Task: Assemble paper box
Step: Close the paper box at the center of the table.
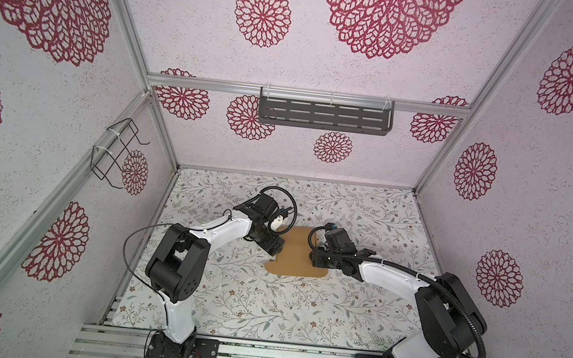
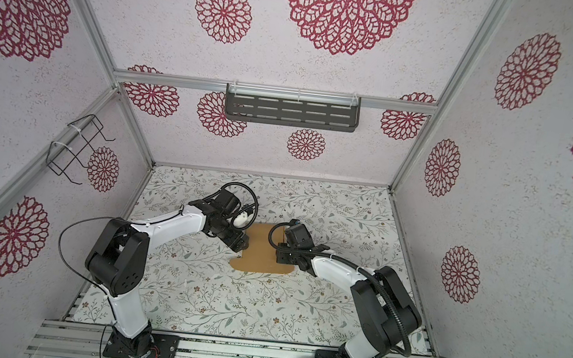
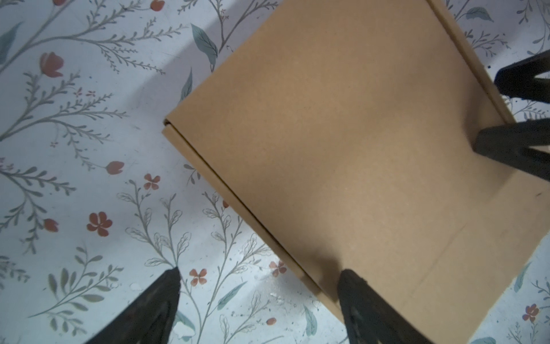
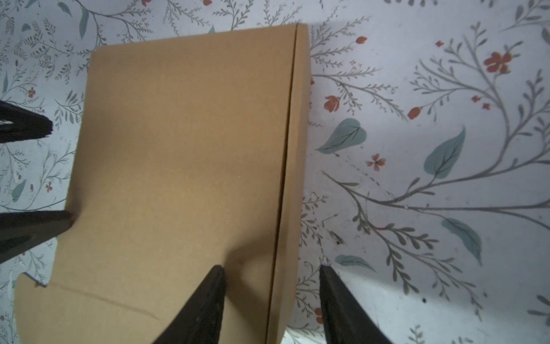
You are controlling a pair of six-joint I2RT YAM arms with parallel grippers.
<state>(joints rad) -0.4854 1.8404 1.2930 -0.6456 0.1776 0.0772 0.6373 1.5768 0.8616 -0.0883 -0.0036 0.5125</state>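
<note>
The paper box [image 1: 298, 257] lies on the flowered surface [image 1: 264, 312] a little below the middle of the frame in both top views. It shows as a tan sheet with a rounded flap toward the lower edge, and an arm reaches over each side of it. The left fingers [image 3: 157, 309] stand wide apart at the bottom of the left wrist view. One is over bare surface and one over the cardboard, straddling a doubled side edge and gripping nothing. The right fingers [image 4: 205, 309], set narrower at the bottom of the right wrist view, straddle the opposite edge with a gap on each side and hold nothing. Whether any tip touches the cardboard I cannot tell.

The likeliest trouble is sliding. The surface looks smooth, so a push from one side alone could skate or turn the box. A tip bearing on top of the panel could flatten the fold or crease it off its score line.
</note>
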